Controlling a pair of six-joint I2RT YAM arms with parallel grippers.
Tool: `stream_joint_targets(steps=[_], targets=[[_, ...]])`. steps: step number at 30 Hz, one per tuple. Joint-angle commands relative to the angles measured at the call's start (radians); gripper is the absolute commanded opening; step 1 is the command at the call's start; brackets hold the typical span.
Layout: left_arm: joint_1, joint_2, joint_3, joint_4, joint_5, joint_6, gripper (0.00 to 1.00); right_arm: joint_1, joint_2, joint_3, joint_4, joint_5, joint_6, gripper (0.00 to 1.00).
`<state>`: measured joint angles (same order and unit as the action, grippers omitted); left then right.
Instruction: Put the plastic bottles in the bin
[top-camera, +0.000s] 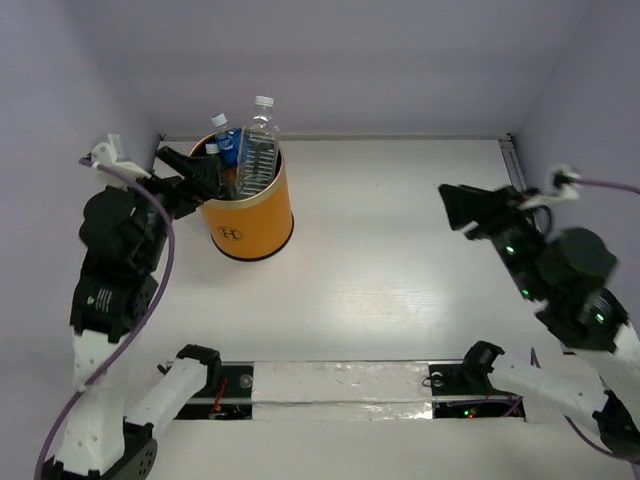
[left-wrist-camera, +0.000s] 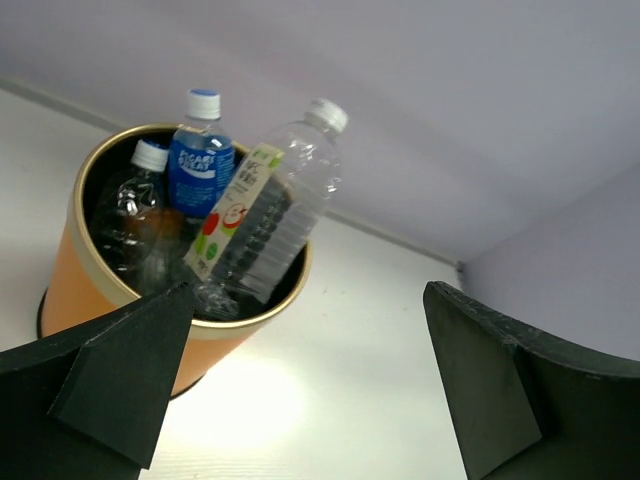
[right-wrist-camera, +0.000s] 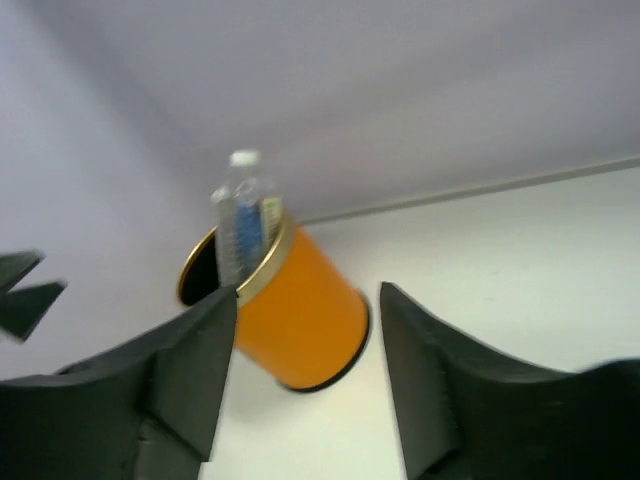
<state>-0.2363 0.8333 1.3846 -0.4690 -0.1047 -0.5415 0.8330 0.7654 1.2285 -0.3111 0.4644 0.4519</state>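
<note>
Left claw (left-wrist-camera: 308, 375) and right claw (right-wrist-camera: 308, 365) both agape and empty, plastic bottles (left-wrist-camera: 265, 215) caps-up inside the orange bin (left-wrist-camera: 72, 275).

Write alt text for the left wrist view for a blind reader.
An orange bin holds several plastic bottles, the tallest bottle, clear with a yellow-green label, leaning out past the rim. The left gripper is open and empty in front of it, above a white table.

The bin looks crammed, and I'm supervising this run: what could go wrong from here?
The tall clear bottle leans well above the rim of the bin and could tip out. The open left jaws sit right beside the bin, so a careless withdrawal might nudge or topple it.
</note>
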Motion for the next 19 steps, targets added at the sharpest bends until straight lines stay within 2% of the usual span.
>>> stream_joint_targets(steps=[1, 3, 5, 12, 19], targets=[[-0.006, -0.086, -0.006, 0.026, 0.054, -0.026, 0.99, 0.005, -0.179, -0.056, -0.181, 0.230, 0.070, 0.69], [-0.006, -0.096, 0.010, 0.039, 0.066, -0.020, 0.99, 0.005, -0.224, -0.058, -0.201, 0.328, 0.096, 0.90], [-0.006, -0.070, 0.037, 0.024, 0.083, -0.015, 0.99, 0.005, -0.251, -0.044, -0.194, 0.399, 0.091, 0.95], [-0.006, -0.049, 0.053, 0.013, 0.132, -0.017, 0.99, 0.005, -0.251, 0.034, -0.189, 0.500, 0.031, 0.99], [-0.006, -0.085, 0.011, 0.012, 0.125, -0.006, 0.99, 0.005, -0.272, 0.006, -0.207, 0.482, 0.040, 1.00]])
